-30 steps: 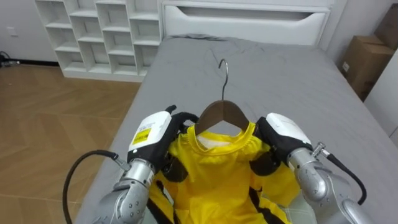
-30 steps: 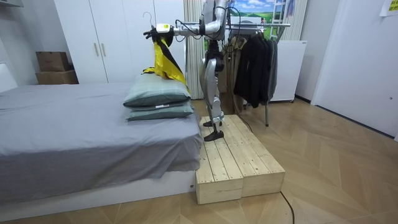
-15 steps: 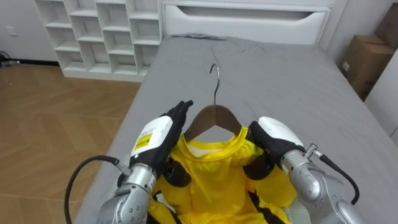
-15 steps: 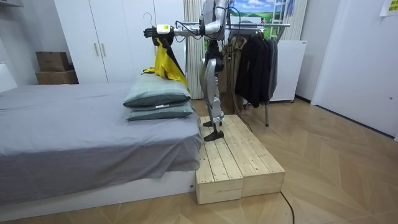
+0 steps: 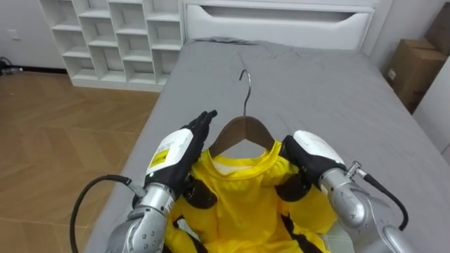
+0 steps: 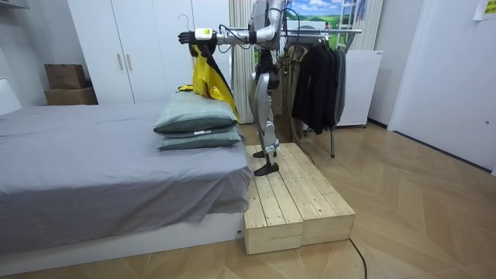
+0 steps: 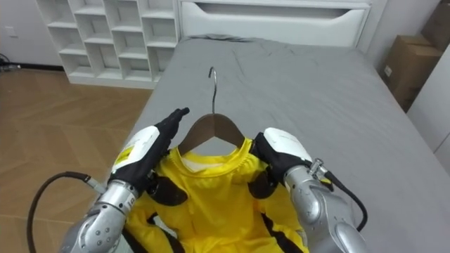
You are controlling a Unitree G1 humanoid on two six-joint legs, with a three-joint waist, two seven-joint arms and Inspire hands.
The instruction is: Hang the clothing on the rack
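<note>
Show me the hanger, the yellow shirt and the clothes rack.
hanger (image 5: 242,127), left eye view, on its wooden shoulder below the hook.
yellow shirt (image 5: 239,193), left eye view, on the chest below the collar.
clothes rack (image 6: 345,31), room view, on its top rail.

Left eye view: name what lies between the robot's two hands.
The wooden hanger carrying the yellow shirt, between the left hand and right hand, seen in the left eye view.

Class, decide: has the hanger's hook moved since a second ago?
Yes. The hanger's hook has shifted slightly left, toward the white shelf, against the unmoved headboard.
</note>
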